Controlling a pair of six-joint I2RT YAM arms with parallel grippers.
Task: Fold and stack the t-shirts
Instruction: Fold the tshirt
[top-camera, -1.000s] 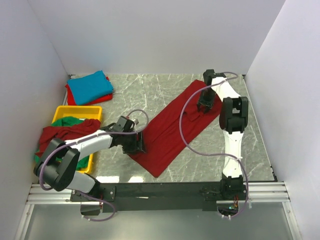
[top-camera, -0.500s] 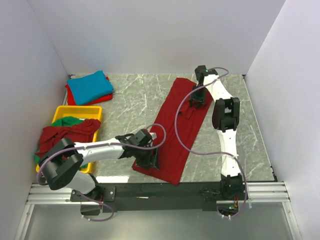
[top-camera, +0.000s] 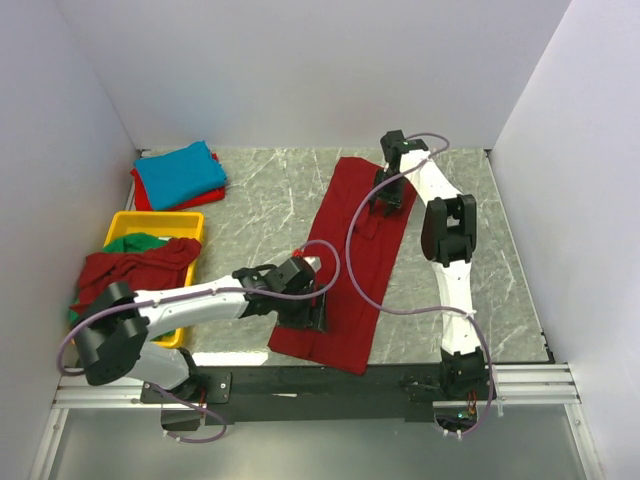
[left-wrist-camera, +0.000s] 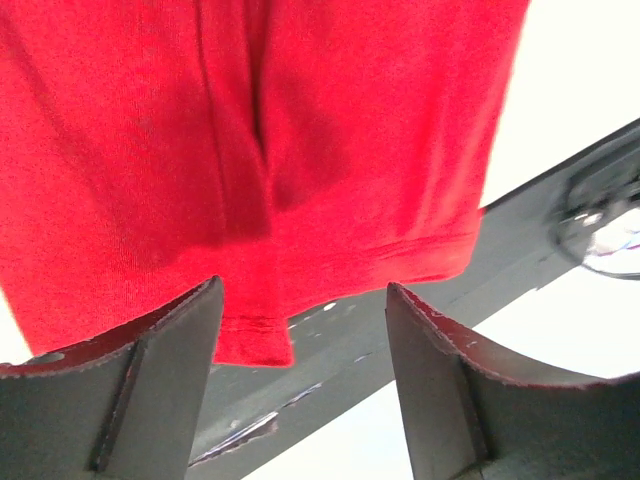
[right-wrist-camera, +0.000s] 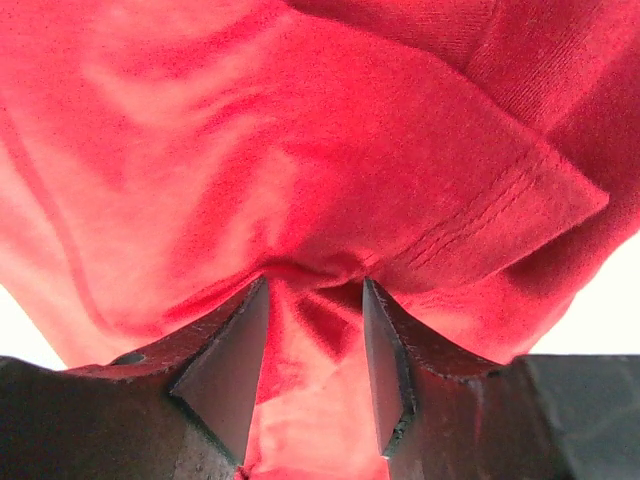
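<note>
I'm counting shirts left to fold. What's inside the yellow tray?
A red shirt lies heaped in the tray and spills over its left rim. A green shirt peeks out at the far end. Anything beneath them is covered.
</note>
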